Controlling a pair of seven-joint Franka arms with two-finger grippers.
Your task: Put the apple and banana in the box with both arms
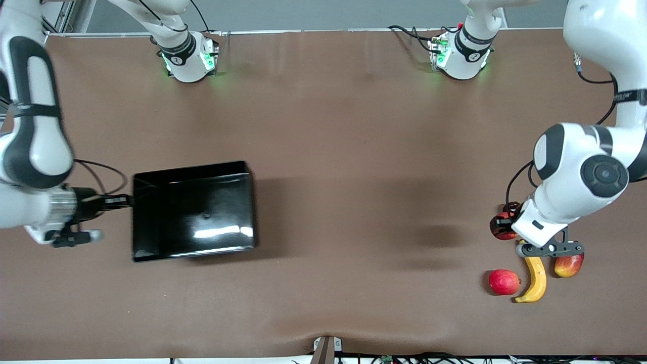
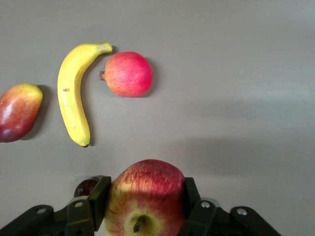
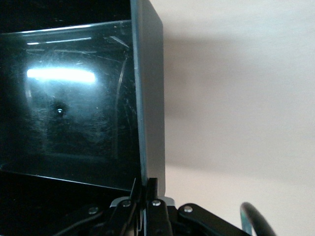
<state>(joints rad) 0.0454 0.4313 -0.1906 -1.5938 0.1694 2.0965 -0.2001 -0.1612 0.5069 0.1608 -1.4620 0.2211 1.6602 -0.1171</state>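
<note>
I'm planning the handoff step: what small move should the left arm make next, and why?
Probably carry the apple across toward the box. The left gripper is shut on it, raised above the table, while the box, empty and pinched at its wall by the right gripper, lies toward the right arm's end of the table.

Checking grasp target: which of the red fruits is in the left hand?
The apple, red with yellow patches and a stem dimple, clamped in the left hand. The plain pink-red fruit and the mango lie loose beside the banana.
</note>
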